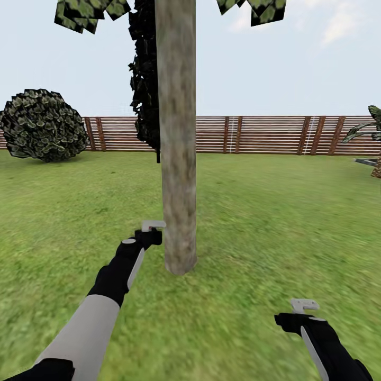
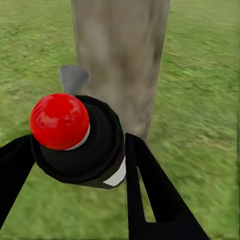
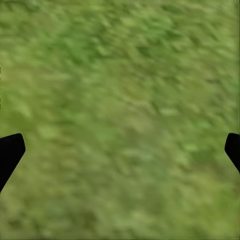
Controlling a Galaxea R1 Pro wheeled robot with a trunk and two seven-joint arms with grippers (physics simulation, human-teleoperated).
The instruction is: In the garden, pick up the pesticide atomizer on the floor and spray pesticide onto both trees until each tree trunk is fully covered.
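Note:
A thick, pale grey-brown tree trunk (image 1: 177,159) rises from the lawn straight ahead, with blocky green leaves (image 1: 84,13) at the top edge. My left gripper (image 1: 151,235) is just left of the trunk's base, close to the bark. In the left wrist view the left gripper (image 2: 80,150) is shut on the pesticide atomizer (image 2: 95,150), a dark bottle with a red cap and a white label patch. The trunk (image 2: 120,55) stands right behind it. My right gripper (image 1: 301,312) hovers low at the right over grass. It is open (image 3: 120,152), with nothing between its fingertips.
A brown slatted fence (image 1: 264,135) bounds the lawn at the back. A round bush (image 1: 42,124) sits at far left. A dark column-shaped tree (image 1: 144,79) stands behind the trunk. A leafy plant (image 1: 370,132) is at the right edge. Grass (image 1: 275,222) surrounds the trunk.

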